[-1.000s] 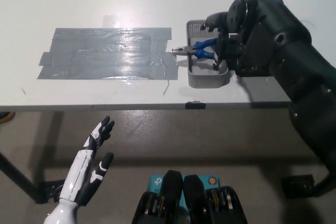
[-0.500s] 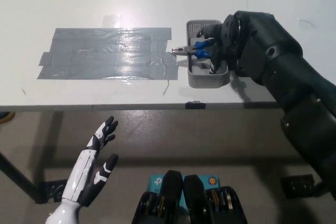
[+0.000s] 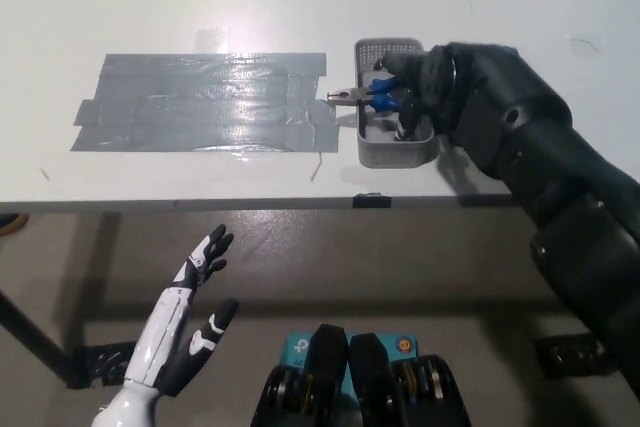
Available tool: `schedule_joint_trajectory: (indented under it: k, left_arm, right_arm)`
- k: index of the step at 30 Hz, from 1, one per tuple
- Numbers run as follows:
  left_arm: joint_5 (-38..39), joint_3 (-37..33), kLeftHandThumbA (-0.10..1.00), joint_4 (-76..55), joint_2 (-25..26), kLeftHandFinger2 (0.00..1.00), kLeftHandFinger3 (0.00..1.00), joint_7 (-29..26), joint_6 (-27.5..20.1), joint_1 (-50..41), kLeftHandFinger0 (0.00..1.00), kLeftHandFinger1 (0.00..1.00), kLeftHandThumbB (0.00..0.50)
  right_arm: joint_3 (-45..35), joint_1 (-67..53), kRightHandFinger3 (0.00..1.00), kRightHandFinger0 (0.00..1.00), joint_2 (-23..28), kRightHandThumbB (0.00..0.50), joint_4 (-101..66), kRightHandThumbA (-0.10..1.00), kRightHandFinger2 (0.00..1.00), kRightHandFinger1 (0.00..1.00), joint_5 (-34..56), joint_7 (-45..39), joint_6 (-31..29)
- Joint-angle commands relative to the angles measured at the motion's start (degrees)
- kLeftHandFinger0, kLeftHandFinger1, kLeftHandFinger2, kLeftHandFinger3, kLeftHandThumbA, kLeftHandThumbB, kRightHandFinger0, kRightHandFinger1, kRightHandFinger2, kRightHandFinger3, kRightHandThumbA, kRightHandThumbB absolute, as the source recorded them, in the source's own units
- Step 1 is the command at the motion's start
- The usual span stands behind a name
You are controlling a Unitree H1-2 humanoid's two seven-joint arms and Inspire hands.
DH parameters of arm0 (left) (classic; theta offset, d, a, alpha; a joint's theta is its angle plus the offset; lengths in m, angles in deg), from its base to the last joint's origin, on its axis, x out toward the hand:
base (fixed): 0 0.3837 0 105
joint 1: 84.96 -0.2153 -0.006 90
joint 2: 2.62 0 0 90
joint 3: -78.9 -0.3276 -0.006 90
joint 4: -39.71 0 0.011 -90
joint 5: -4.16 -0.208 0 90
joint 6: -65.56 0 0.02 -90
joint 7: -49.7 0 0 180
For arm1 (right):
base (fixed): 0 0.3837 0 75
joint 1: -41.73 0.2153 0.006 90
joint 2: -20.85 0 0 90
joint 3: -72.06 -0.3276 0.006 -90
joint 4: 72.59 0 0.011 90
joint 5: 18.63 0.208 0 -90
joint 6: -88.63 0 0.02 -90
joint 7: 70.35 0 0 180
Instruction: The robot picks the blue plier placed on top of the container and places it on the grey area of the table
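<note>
The black right hand (image 3: pixel 415 97) sits lower and further left in the frame than a second ago, now spread over the right part of the grey container (image 3: pixel 393 152) and covering more of the blue plier (image 3: pixel 375 99) handles; the black arm behind it also lies lower and flatter toward the right edge. At lower left, the white left hand (image 3: pixel 190 317) is a little further right and lower, fingers apart, below the table edge.
</note>
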Motion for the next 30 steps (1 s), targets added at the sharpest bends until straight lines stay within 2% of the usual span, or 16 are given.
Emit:
schedule_joint_trajectory:
  k: [1, 2, 3, 5, 7, 9, 13, 17, 20, 23, 25, 26, 27, 28, 29, 30]
  left_arm:
    - [-0.53, -0.09, 0.90, -2.34, 0.93, 1.00, 1.00, 0.42, -0.89, 0.88, 0.93, 1.00, 0.096]
    - [-0.68, -0.10, 0.90, -2.39, 1.06, 1.00, 1.00, 0.43, -0.92, 0.98, 0.91, 0.99, 0.092]
    - [-1.10, -0.15, 0.90, -2.41, 1.20, 1.00, 1.00, 0.39, -0.99, 1.05, 0.91, 0.98, 0.089]
    - [-0.99, -0.20, 0.90, -2.49, 1.29, 0.99, 1.00, 0.56, -0.59, 1.17, 0.92, 0.97, 0.092]
    - [-0.88, -0.30, 0.90, -2.51, 1.23, 0.97, 1.00, 0.56, -0.80, 1.01, 0.92, 0.96, 0.091]
    - [-0.98, -0.30, 0.89, -2.28, 1.27, 0.95, 1.00, 0.41, -1.31, 1.01, 0.88, 0.93, 0.083]
    - [-0.83, -0.21, 0.88, -2.10, 1.22, 0.93, 1.00, 0.27, -1.64, 1.17, 0.85, 0.90, 0.070]
    - [-0.48, -0.05, 0.88, -1.55, 1.01, 0.91, 1.00, 0.24, -1.20, 3.00, 0.82, 0.87, 0.075]
    - [0.00, 0.14, 0.88, -0.65, 0.59, 0.90, 1.00, -0.07, -1.21, 4.69, 0.80, 0.86, 0.075]
    - [-0.24, 0.26, 0.89, -0.62, 0.50, 0.90, 1.00, -0.39, -1.40, 5.32, 0.80, 0.86, 0.064]
    - [0.04, 0.24, 0.89, -0.49, 0.57, 0.91, 1.00, -0.30, -1.66, 5.48, 0.82, 0.86, 0.052]
    - [0.13, 0.20, 0.89, -0.52, 0.58, 0.91, 1.00, -0.24, -1.56, 5.42, 0.82, 0.86, 0.055]
    - [0.08, 0.13, 0.90, -0.53, 0.58, 0.91, 1.00, -0.23, -1.65, 5.34, 0.82, 0.86, 0.053]
    - [-0.02, 0.06, 0.90, -0.55, 0.59, 0.91, 1.00, -0.21, -1.66, 5.28, 0.82, 0.86, 0.050]
    - [-0.07, 0.02, 0.90, -0.53, 0.58, 0.91, 1.00, -0.19, -1.64, 5.32, 0.83, 0.86, 0.049]
    - [-0.13, -0.05, 0.90, -0.45, 0.69, 0.91, 1.00, -0.11, -1.77, 5.43, 0.83, 0.86, 0.045]
  right_arm:
    - [-0.17, -0.48, 0.35, 0.01, 0.33, 0.240, -1.42, -0.01, 0.28, 0.14, -1.21, 16.45, -7.17]
    - [0.47, -1.39, 0.33, 0.00, 0.63, 0.226, -1.73, -0.10, 0.35, 0.09, -2.21, 20.87, -8.47]
    - [0.57, -1.99, 0.52, 0.00, 0.94, 0.215, -1.74, -0.10, 0.58, 0.23, -2.47, 22.92, -9.27]
    - [0.36, -2.52, 0.76, 0.03, 1.52, 0.195, -1.58, -0.10, 0.83, 0.43, -2.36, 24.51, -9.80]
    - [0.07, -2.94, 0.84, 0.04, 1.92, 0.180, -1.41, -0.10, 0.88, 0.48, -2.03, 24.75, -9.98]
    - [0.33, -3.43, 0.93, 0.08, 2.46, 0.166, -1.27, -0.10, 0.93, 0.54, -2.33, 25.78, -10.62]
    - [0.27, -3.77, 0.98, 0.12, 3.23, 0.159, -1.02, -0.10, 0.99, 0.59, -2.62, 27.33, -11.67]
    - [0.29, -2.31, 0.93, 0.09, 4.41, 0.158, -0.85, -0.10, 0.96, 0.57, -2.91, 28.53, -12.40]
    - [0.73, -0.19, 0.81, 0.09, 5.14, 0.170, -0.77, -0.10, 0.92, 0.53, -3.55, 30.26, -13.79]
    - [1.15, 2.58, 0.82, 0.07, 5.08, 0.179, -1.06, -0.10, 0.97, 0.55, -4.20, 30.68, -13.35]
    - [0.81, 4.45, 0.69, 0.08, 4.97, 0.188, -1.45, -0.10, 0.94, 0.56, -3.98, 29.93, -12.76]
    - [0.66, 5.17, 0.59, 0.07, 5.01, 0.203, -1.63, -0.10, 0.89, 0.53, -3.97, 30.18, -12.89]
    - [0.47, 5.96, 0.57, 0.06, 5.05, 0.201, -1.67, -0.10, 0.86, 0.51, -3.86, 30.30, -13.15]
    - [0.52, 6.50, 0.49, 0.04, 5.04, 0.195, -1.53, -0.10, 0.84, 0.49, -4.00, 30.45, -13.23]
    - [0.55, 6.63, 0.45, 0.03, 5.08, 0.192, -1.45, -0.10, 0.87, 0.51, -4.10, 30.55, -13.26]
    - [0.29, 7.43, 0.33, 0.01, 5.13, 0.194, -1.40, -0.10, 0.87, 0.51, -3.86, 30.46, -13.90]
